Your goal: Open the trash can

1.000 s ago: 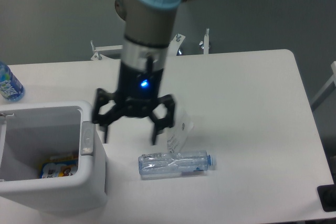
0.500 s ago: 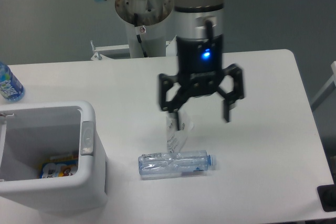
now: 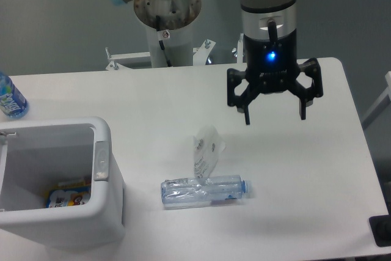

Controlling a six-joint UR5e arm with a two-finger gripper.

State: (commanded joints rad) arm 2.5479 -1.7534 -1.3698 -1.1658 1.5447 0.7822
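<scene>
At lower left we see the trash can [image 3: 104, 212] with its top open — packaging lies inside. The gripper [image 3: 275, 116], fingers spread apart and holding nothing, hangs over the table [image 3: 317, 175] at upper right, well apart from the bin. A clear bottle [image 3: 204, 190] lies at centre bottom.

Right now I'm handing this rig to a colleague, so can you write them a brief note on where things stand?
Claw: open, empty, hanging above the table's far right part, away from the bin.
Trash can: front left corner of the table, top open, a colourful packet visible inside.
Also on the table: a clear bottle lying flat, a crumpled wrapper touching it, a blue bottle at the left edge.
Done: can is open.
Left: nothing evident.
</scene>
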